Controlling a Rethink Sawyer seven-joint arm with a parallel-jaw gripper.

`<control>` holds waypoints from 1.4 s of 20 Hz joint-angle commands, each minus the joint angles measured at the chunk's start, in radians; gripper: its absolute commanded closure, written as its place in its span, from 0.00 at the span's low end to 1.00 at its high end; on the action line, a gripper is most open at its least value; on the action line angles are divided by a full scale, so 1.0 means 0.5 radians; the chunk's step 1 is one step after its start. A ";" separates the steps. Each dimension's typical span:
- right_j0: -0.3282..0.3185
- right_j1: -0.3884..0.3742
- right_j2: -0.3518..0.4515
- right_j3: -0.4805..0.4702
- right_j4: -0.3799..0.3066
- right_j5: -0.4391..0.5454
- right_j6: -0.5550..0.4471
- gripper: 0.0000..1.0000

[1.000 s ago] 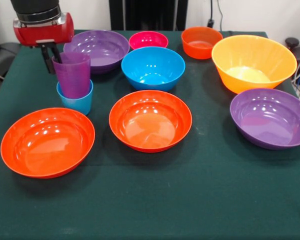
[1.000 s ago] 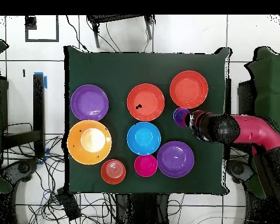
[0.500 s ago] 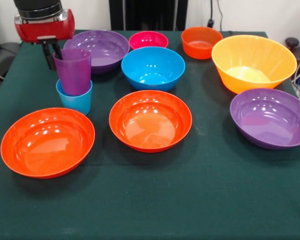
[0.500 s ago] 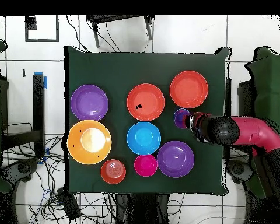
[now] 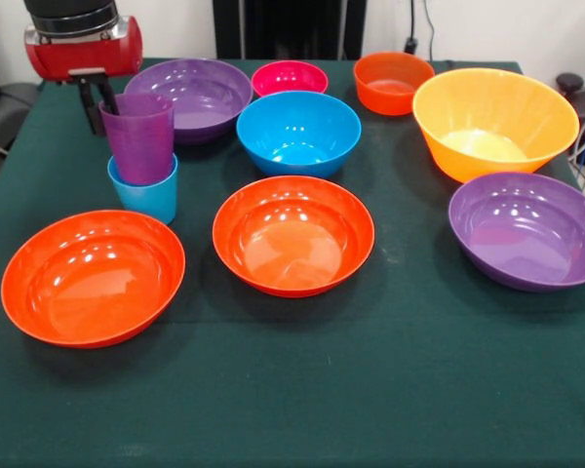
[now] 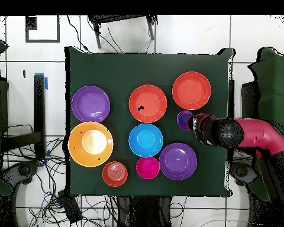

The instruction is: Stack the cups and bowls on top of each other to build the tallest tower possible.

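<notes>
At the frame's upper left the gripper (image 5: 96,96) straddles the left rim of the purple cup (image 5: 139,136), nested upright in the light blue cup (image 5: 146,191); seemingly clamped on it.

Glossy plastic bowls (image 5: 293,234) (cups (image 5: 138,138) too), matt cloth table (image 5: 370,390)

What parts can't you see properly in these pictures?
- Gripper, front view: one finger stands inside the purple cup, so its tip is hidden.
- Arm, front view: cut off by the top edge.
- Blue cup, overhead view: covered by the purple cup nested in it; only purple shows.
- Gripper, overhead view: the arm's wrist covers it.
</notes>
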 commanded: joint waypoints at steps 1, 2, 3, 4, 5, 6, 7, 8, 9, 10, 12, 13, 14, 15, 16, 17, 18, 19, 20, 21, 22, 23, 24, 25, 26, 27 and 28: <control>0.054 0.028 -0.029 -0.047 -0.110 0.189 -0.508 1.00; 0.055 0.032 -0.027 -0.052 -0.113 0.186 -0.510 1.00; 0.055 0.035 -0.024 -0.055 -0.116 0.176 -0.511 1.00; 0.057 0.038 -0.023 -0.058 -0.118 0.169 -0.508 1.00; 0.051 0.033 -0.023 -0.043 -0.120 0.157 -0.503 0.00; 0.057 0.036 -0.023 -0.049 -0.120 0.157 -0.498 0.00; 0.063 0.038 -0.024 -0.055 -0.120 0.158 -0.493 0.00; 0.068 0.041 -0.025 -0.061 -0.119 0.159 -0.488 0.00; 0.079 0.042 -0.025 -0.068 -0.118 0.160 -0.478 0.00; 0.083 0.039 -0.027 -0.066 -0.119 0.156 -0.469 0.00; 0.074 0.034 -0.027 -0.051 -0.120 0.148 -0.468 0.00; 0.072 0.033 -0.027 -0.047 -0.119 0.148 -0.468 0.00; 0.072 0.033 -0.027 -0.047 -0.118 0.150 -0.469 0.00; 0.070 0.032 -0.027 -0.043 -0.118 0.150 -0.470 0.00; 0.069 0.032 -0.025 -0.044 -0.117 0.151 -0.475 0.00; 0.070 0.033 -0.025 -0.045 -0.115 0.155 -0.476 0.00; 0.067 0.035 -0.017 -0.045 -0.116 0.147 -0.484 0.00; 0.064 0.038 -0.009 -0.045 -0.117 0.138 -0.493 0.00; 0.063 0.039 0.003 -0.050 -0.117 0.126 -0.501 0.00; 0.062 0.037 0.006 -0.055 -0.110 0.137 -0.506 0.00; 0.058 0.030 0.012 -0.048 -0.104 0.139 -0.509 0.00; 0.055 0.023 0.017 -0.041 -0.098 0.141 -0.511 0.00; 0.052 0.011 0.025 -0.034 -0.083 0.153 -0.511 0.00; 0.046 -0.009 0.040 -0.021 -0.064 0.156 -0.511 0.00; 0.036 -0.039 0.060 0.002 -0.035 0.163 -0.503 0.00; 0.034 -0.083 0.080 0.021 -0.007 0.176 -0.496 0.00; 0.026 -0.135 0.104 0.046 0.017 0.183 -0.495 0.00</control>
